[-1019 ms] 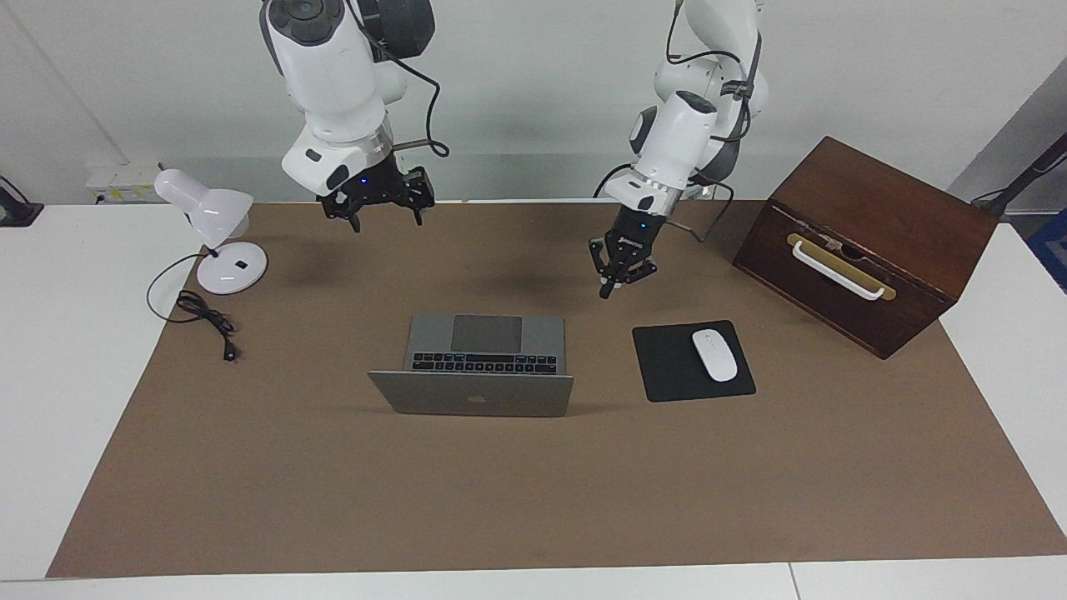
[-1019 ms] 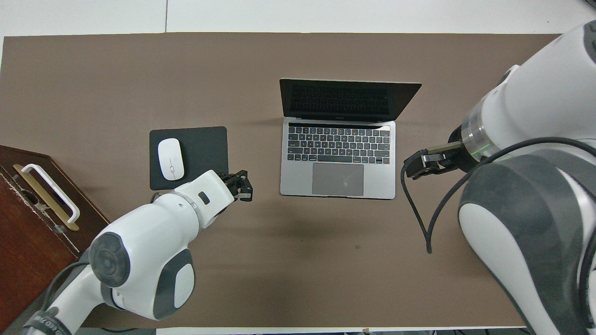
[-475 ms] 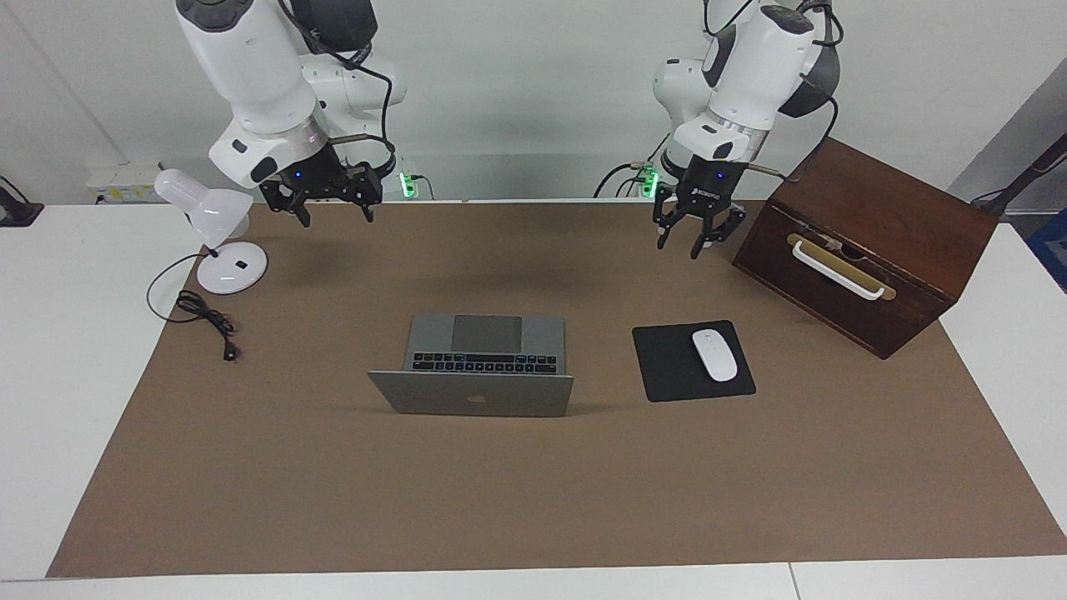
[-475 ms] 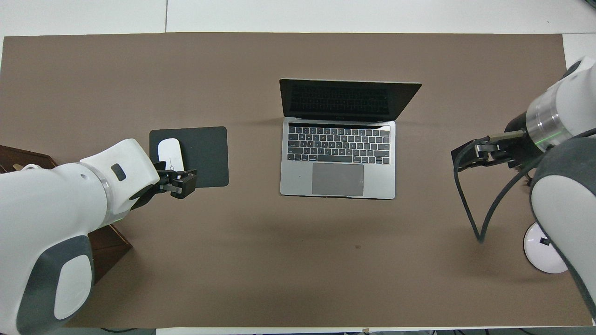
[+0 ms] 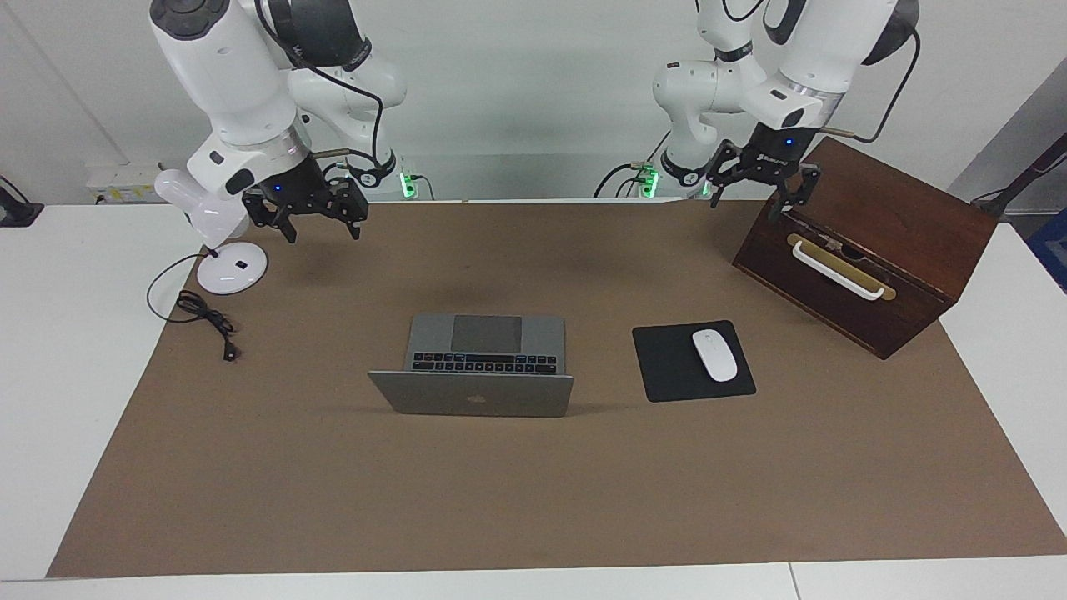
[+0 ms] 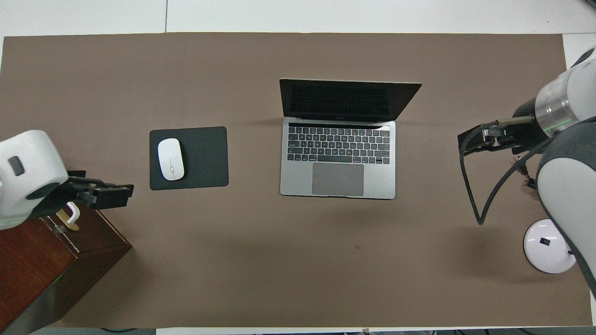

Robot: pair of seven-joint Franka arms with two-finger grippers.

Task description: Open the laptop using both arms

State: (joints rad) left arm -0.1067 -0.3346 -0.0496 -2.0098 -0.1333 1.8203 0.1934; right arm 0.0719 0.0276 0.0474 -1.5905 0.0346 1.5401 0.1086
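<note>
Left hand [image 5: 757, 185] spread over wooden box [image 5: 867, 242], right hand [image 5: 313, 217] spread near lamp [image 5: 215, 237], silver laptop [image 5: 483, 367] open.

Both white, glossy, multi-jointed robot arms have rounded shells with dark grey bands and caps at the joints. Next to each tool sits a polished silver metal ring, and just beside that a small dark oval inset marks the white wrist housing. A black cable loops loosely from each wrist and runs up along the links. The left arm's black fingered tool [image 5: 754, 179] and the right arm's black fingered tool [image 5: 313, 212] are matt, skeletal frames, each with a tiny blue light on its body. Green lights glow at the bases.
</note>
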